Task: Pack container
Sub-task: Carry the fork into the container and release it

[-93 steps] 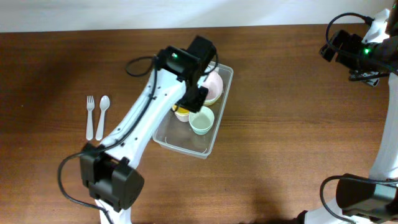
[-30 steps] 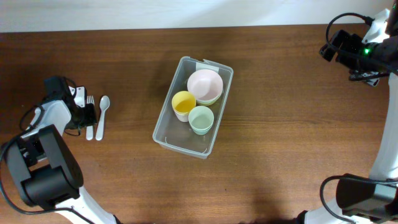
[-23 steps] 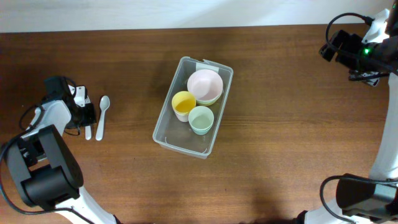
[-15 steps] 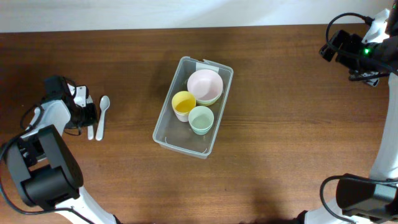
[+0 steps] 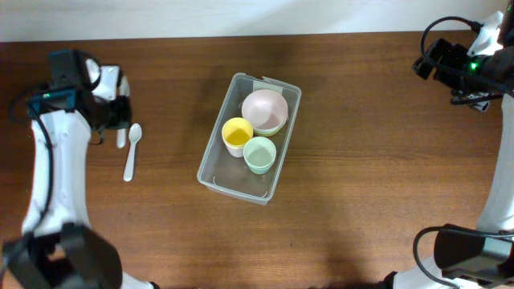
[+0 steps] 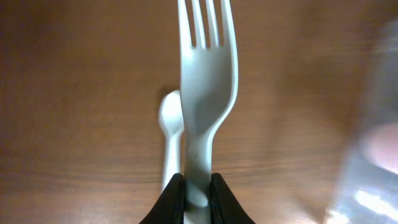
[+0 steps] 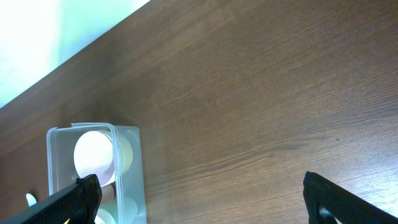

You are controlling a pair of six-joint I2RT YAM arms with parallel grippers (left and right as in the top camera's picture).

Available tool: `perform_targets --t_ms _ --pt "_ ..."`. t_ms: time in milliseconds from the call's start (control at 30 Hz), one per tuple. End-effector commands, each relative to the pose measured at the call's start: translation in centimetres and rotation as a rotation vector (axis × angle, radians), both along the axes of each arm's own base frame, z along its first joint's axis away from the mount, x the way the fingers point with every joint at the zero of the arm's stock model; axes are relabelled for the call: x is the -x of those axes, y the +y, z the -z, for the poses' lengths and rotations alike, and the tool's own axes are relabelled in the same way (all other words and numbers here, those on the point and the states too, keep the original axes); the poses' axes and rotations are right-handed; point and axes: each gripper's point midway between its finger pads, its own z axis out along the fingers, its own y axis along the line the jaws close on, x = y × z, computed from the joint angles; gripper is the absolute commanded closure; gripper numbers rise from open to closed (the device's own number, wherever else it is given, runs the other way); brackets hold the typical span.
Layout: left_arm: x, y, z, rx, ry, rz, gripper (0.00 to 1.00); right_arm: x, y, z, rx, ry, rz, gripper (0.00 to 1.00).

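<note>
The container [image 5: 212, 172] is a clear plastic bin at the table's middle. It holds a pink bowl [image 5: 265, 109], a yellow cup [image 5: 237, 133] and a green cup [image 5: 259, 153]. My left gripper [image 6: 198, 193] is shut on the handle of a white plastic fork [image 6: 204, 81], held above the table at the far left, tines pointing away. A white spoon [image 5: 130, 152] lies on the table below it and shows in the left wrist view [image 6: 170, 124]. My right gripper [image 7: 199, 199] is open and empty, high at the far right, with the container [image 7: 93, 127] far off.
The wooden table [image 5: 369, 177] stretches between the container and the right arm. A white wall edge [image 5: 241, 16] runs along the table's back. The left arm [image 5: 48, 185] reaches along the table's left side.
My left arm left the container and went to the cutlery at the left. It shut on the fork and lifted it off the table toward the back. The spoon stayed put. The right arm has not moved.
</note>
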Motion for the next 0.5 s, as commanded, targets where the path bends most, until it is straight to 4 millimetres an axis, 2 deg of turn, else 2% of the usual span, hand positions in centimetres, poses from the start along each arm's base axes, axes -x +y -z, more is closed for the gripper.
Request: perform_targets --t_ms 0,100,133,200,300,467 --pt "1.1 -4.6 -3.4 0.015 -0.055 0.101 0.99 0.0 -0.1 0.0 -0.004 0.000 0.007 0.01" --pt "2.3 -8.7 -4.3 0.018 -0.056 0.202 0.99 0.0 -0.1 0.0 -0.004 0.000 0.007 0.01" --pt "3.0 -11.5 -4.1 0.021 -0.037 0.275 0.99 0.0 -0.1 0.0 -0.004 0.000 0.007 0.01" --pt "3.9 -14.5 -3.6 0.023 -0.013 0.355 0.99 0.0 -0.1 0.0 -0.004 0.000 0.007 0.01" --pt "5.0 -17.6 -2.7 -0.002 0.010 0.441 0.99 0.0 -0.1 0.0 -0.004 0.000 0.007 0.01" --pt "6.5 -20.9 -2.3 -0.033 0.022 0.537 0.99 0.0 -0.1 0.0 -0.004 0.000 0.007 0.01"
